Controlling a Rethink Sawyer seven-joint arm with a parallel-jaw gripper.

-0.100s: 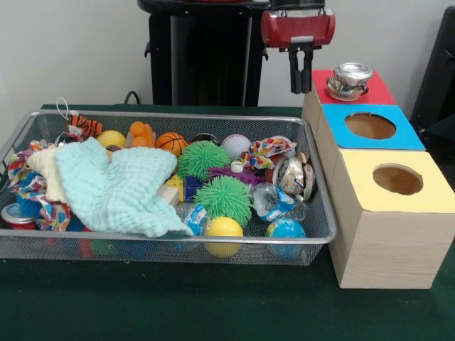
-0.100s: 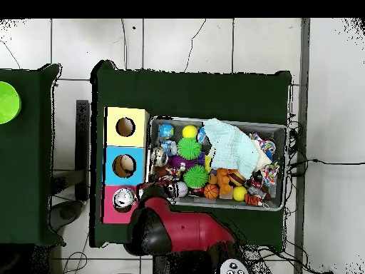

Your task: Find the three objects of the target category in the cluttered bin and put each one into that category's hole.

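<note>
Red-and-black gripper (image 1: 301, 89) hangs slightly tilted, fingers closed and empty (nothing held); crushed silver metal can (image 1: 348, 80) sits just beside it on the red-topped wooden box (image 1: 377, 92).

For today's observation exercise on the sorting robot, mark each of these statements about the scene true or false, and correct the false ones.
1. A crushed can sits on the red box top. True.
2. The pale green cloth hangs out over the blue box top. False: it lies inside the mesh bin.
3. The gripper holds a ball. False: the fingers hang empty above the table.
4. The yellow box top has a round hole. True.
5. Two green spiky balls lie in the bin. True.
</note>
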